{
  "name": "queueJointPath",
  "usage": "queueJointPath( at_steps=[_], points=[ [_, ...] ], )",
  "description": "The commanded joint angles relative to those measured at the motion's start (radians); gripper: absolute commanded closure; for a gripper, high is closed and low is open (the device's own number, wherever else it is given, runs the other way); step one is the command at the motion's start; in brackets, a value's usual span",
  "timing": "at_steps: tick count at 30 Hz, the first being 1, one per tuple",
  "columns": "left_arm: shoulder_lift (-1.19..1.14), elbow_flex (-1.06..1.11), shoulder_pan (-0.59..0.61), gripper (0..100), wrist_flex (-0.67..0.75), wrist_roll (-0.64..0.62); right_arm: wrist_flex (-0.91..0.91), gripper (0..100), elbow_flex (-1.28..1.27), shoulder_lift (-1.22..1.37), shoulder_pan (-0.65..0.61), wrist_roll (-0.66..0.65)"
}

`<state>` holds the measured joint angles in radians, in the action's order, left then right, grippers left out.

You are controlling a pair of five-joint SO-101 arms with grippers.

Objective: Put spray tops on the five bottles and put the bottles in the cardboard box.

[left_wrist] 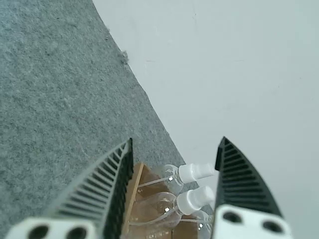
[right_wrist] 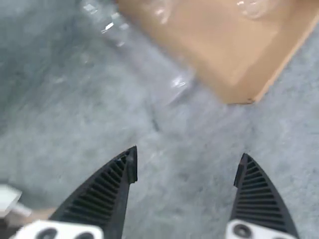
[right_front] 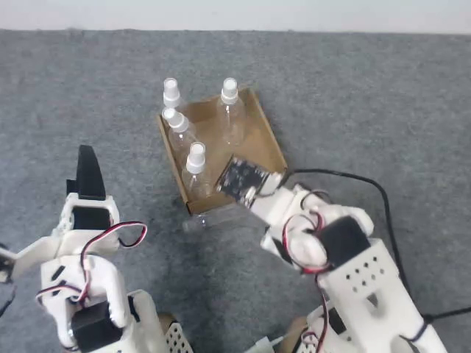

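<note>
High view: four capped bottles [right_front: 195,165] stand in the cardboard box [right_front: 265,140]; a fifth bottle [right_front: 217,217] lies on the bench [right_front: 368,88] at the box's 6 o'clock. Left claw [left_wrist: 176,141] and right claw [right_wrist: 189,153] gape wide, empty.

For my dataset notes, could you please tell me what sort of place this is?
Probably a lab or hobby workbench for robot trials: a grey felt-like mat serves as the work surface, a plain white wall backs it, and two white arms with exposed wiring stand by a cardboard box.
</note>
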<state>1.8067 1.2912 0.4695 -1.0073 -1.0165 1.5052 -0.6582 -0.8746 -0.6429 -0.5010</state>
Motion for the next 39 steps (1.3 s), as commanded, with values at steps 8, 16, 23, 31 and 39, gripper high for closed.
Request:
queueJointPath(
  at_steps=[8, 16, 23, 31, 39],
  points=[
    [0.015, -0.007, 0.026, 75, 0.035, -0.005, 0.162, 73.5, 0.012, -0.058, -0.176, -0.009],
    [0.015, 0.019, 0.115, 75, 0.095, -0.009, 0.163, 73.4, -0.109, -0.058, -0.303, -0.003],
    [0.015, 0.082, 0.147, 75, 0.204, -0.009, 0.171, 73.2, -0.112, -0.058, -0.38, -0.003],
    [0.015, 0.082, 0.167, 75, 0.206, -0.008, 0.16, 73.4, -0.163, -0.058, -0.565, -0.009],
    [0.015, 0.082, 0.167, 75, 0.206, -0.006, 0.131, 73.5, -0.175, -0.047, -0.624, -0.011]
  ],
)
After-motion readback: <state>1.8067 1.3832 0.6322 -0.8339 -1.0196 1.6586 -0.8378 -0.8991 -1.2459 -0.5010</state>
